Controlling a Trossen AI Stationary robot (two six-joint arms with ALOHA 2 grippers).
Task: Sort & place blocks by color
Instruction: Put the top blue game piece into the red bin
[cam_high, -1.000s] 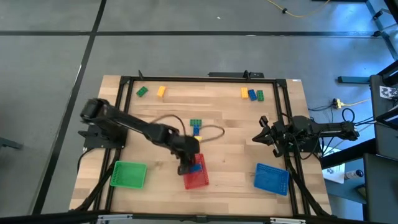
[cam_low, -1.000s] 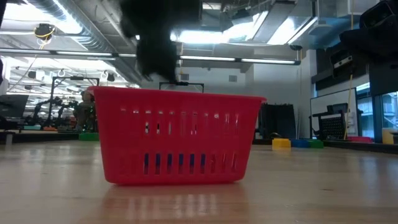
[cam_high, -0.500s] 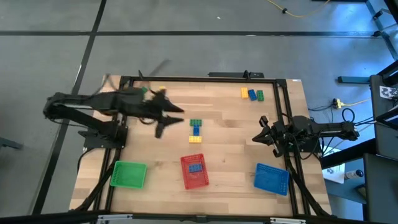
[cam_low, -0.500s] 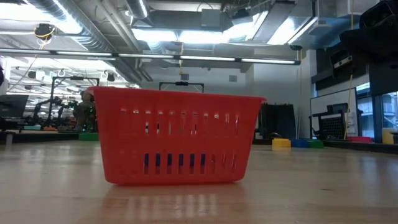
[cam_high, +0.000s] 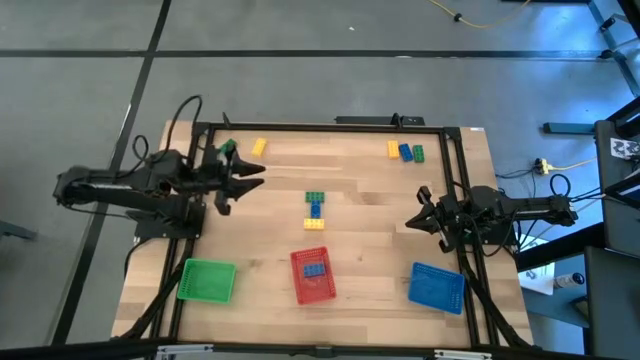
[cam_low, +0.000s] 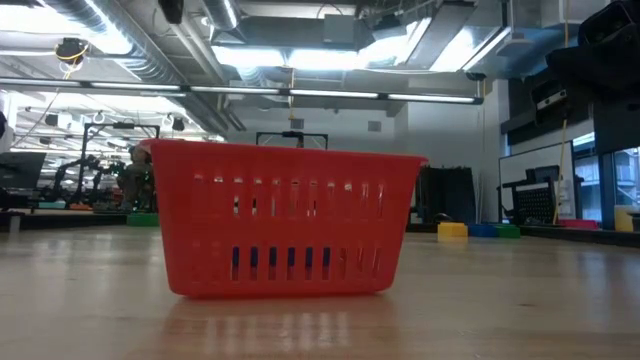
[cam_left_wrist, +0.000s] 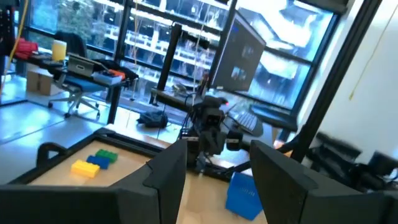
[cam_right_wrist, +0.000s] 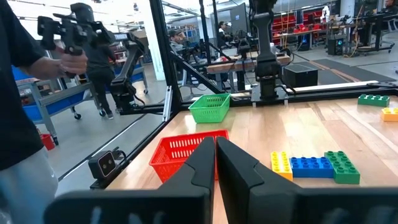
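Green and yellow blocks (cam_high: 243, 147) behind the left gripper (cam_high: 250, 178), empty and parted: swing back, drop squarely over one, close on its sides, avoid its neighbour; right gripper (cam_high: 412, 222) pinched shut, idle right of it.

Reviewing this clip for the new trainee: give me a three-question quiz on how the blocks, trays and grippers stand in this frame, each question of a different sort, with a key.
1. True or false: the red tray holds a blue block.
2. Which gripper is shut? A) left gripper B) right gripper
3. Fill in: in the middle of the table, the three blocks lie in a row, green, blue, then ____.

Key
1. True.
2. B; the left one, over the far left of the table near the green block and the yellow block, holds nothing.
3. Yellow.
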